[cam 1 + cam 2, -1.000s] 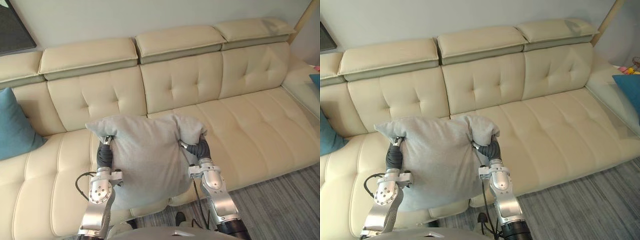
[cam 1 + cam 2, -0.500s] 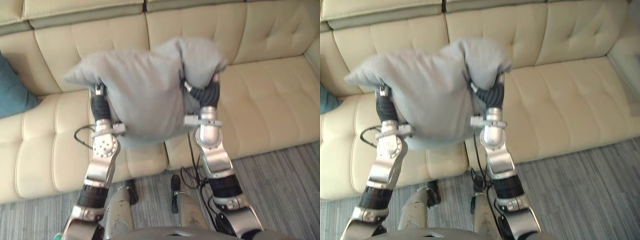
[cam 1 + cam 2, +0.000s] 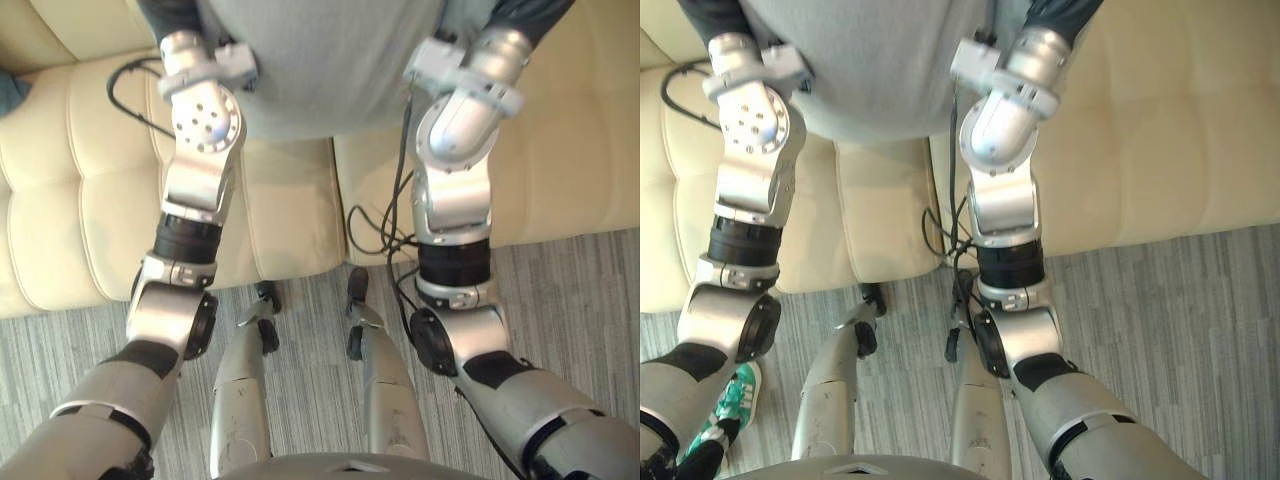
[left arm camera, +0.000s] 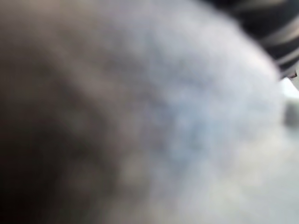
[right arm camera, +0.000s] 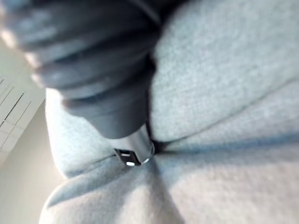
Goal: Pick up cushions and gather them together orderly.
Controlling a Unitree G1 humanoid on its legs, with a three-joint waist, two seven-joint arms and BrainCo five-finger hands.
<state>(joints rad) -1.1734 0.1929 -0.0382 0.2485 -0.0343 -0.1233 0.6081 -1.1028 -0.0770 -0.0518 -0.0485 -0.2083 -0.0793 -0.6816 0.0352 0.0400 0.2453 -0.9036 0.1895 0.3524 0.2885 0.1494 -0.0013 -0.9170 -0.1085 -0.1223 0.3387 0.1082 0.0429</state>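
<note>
Grey cushion (image 3: pixel 320 60) raised between the left hand (image 4: pixel 275 28) and right hand (image 5: pixel 93 70), above the cream sofa (image 3: pixel 60 180). Both hands are sunk into its fabric; their grip cannot be told.

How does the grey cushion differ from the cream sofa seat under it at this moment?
Colour: the grey cushion is plain grey, the sofa seat cream.
Surface: the cushion is matte, woven-looking cloth; the seat is smooth, with stitched tufted panels.
Pose: the cushion hangs between the left hand and the right hand; the seat lies flat below it.
Both look soft and padded.
</note>
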